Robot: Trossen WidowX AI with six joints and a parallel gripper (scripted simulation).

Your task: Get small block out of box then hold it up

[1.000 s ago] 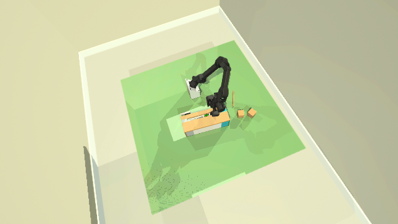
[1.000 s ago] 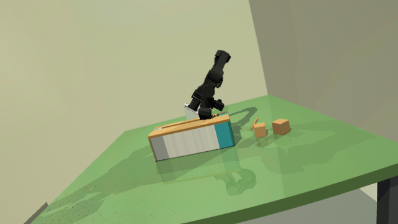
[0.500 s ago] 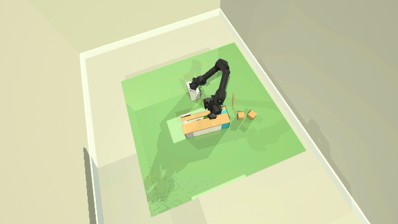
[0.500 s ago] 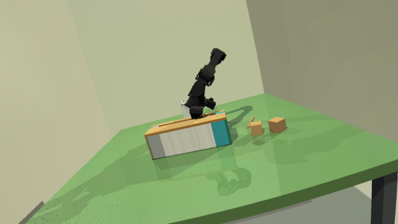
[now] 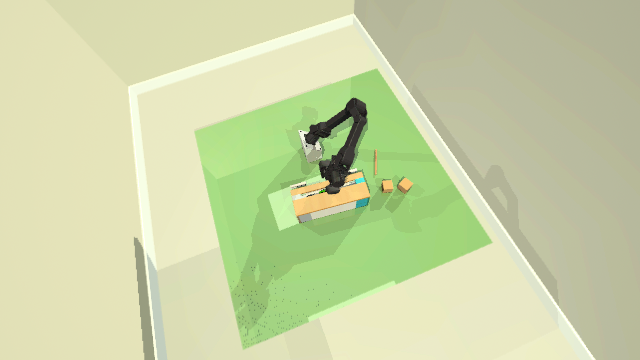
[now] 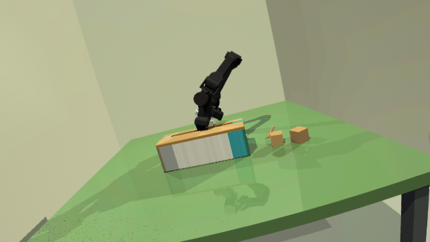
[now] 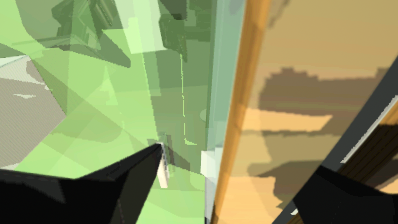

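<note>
The box has an orange top with a long slot, a pale striped side, a teal end on the right and a grey end on the left. My gripper is open and empty. It reaches down onto the box top near the slot. In the wrist view its two black fingers straddle the clear wall and the orange top edge. A small green spot, probably the block, shows in the slot just left of the fingers. The wrist view does not show the block.
Two tan cubes lie right of the teal end, and both also show in the exterior view. A thin tan stick lies behind them. The arm's pale base stands behind the box. A pale patch marks the table at the grey end.
</note>
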